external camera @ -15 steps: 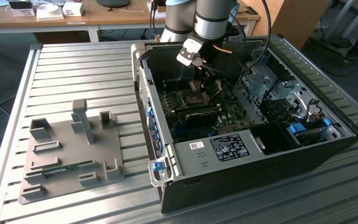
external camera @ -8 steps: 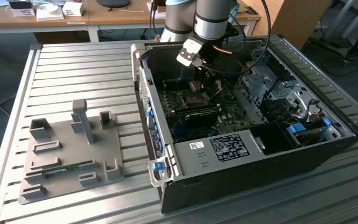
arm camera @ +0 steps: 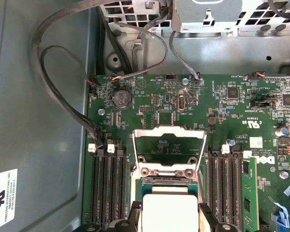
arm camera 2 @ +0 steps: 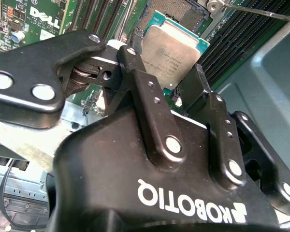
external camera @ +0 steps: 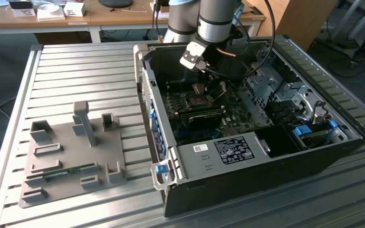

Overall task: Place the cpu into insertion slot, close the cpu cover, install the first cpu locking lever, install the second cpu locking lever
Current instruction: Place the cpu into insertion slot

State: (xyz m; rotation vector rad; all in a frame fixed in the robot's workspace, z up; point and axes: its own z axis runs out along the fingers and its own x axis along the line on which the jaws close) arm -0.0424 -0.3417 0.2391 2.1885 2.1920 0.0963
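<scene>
The cpu (arm camera 2: 170, 50), a pale silvery-tan square chip, sits between my gripper's (arm camera 2: 165, 66) black fingers, which are shut on its two opposite edges. It hangs tilted just above the insertion slot (arm camera 2: 178, 9), whose dark centre shows behind it. In the first wrist view the cpu (arm camera: 170, 213) is held by the gripper (arm camera: 170, 217) right over the slot's metal rim (arm camera: 170, 181). The cpu cover (arm camera: 169, 137), a thin silvery frame, stands swung open beyond the slot. A thin metal locking lever (arm camera 2: 253, 11) sticks out free beside the slot. In the exterior view the gripper (external camera: 208, 90) is down inside the grey case over the motherboard.
Long black memory slots (arm camera: 108, 186) flank the socket on both sides. Black cables (arm camera: 63, 92) loop along the case wall (arm camera: 34, 121). The open computer case (external camera: 246, 156) lies on a slatted metal table (external camera: 74, 71), with a grey fixture plate (external camera: 68, 152) at the exterior view's left.
</scene>
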